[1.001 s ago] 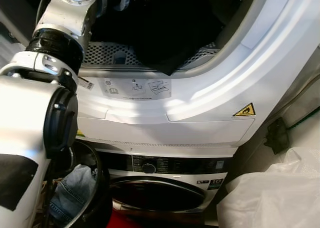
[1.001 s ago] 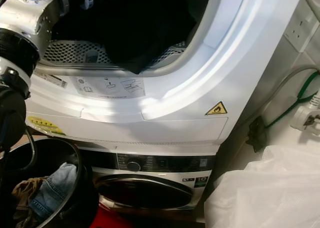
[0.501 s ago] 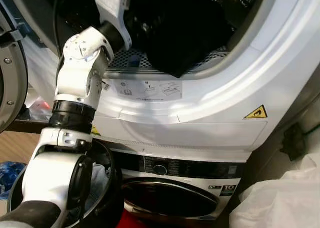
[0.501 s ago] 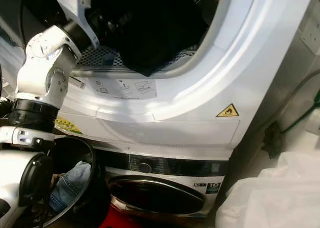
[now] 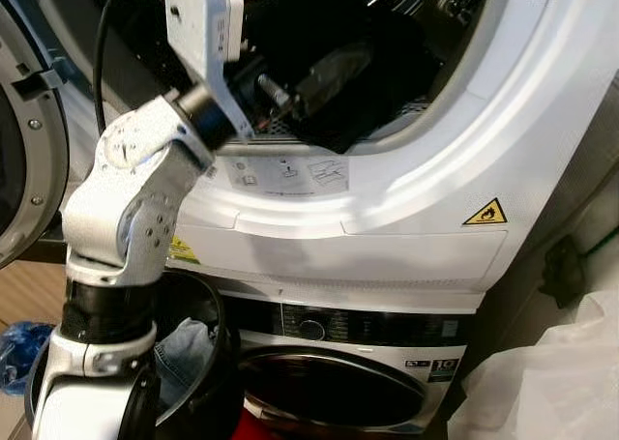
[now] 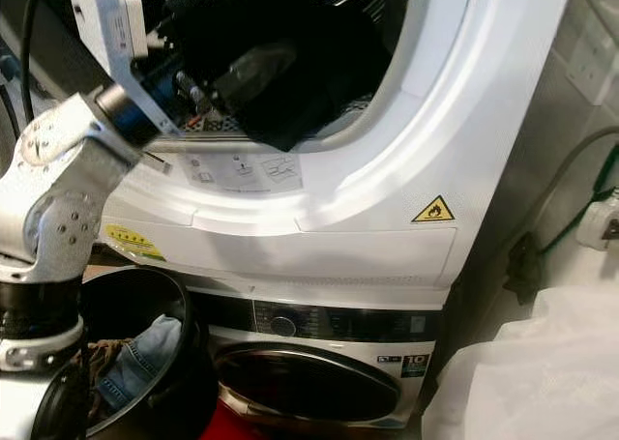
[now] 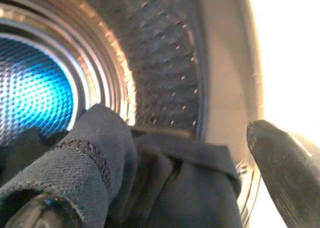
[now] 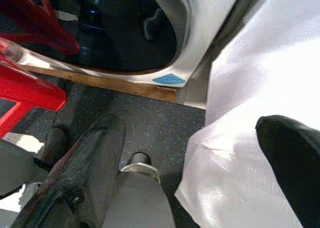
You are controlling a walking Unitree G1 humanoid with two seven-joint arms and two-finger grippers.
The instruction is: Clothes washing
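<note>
One dark, near-black fabric garment [image 5: 334, 77] lies bunched at the lower front of the drum opening of the upper white front-loading machine [image 5: 416, 193], its folds draped over the inner lip of the round port. The left gripper [image 5: 305, 82] reaches into that port from the robot's left side, its two long black fingers spread, one fingertip [image 7: 42, 213] beneath a fold of the cloth and the other finger [image 7: 285, 175] standing apart beside the port's rim; whether the cloth is actually pinched cannot be told. Behind the garment the one perforated metal drum [image 7: 150, 42] shows, its rear wall lit blue. Two machines stand stacked: below the upper unit sits one white washer with a dark control panel [image 5: 372, 326] carrying one round dial [image 5: 310, 330], and one dark glass door [image 5: 334, 392] beneath it. On the upper unit's front are one instruction sticker [image 5: 287, 174] under the port and one yellow triangular warning label [image 5: 485, 213] toward its right edge. One black round basket [image 6: 179, 309] stands at the lower left, holding one piece of blue denim [image 6: 145, 353]. One white plastic sheet [image 6: 532, 372] lies at the lower right. The right gripper [image 8: 200, 173] hangs low over the speckled dark floor [image 8: 165, 128], its fingers spread.
</note>
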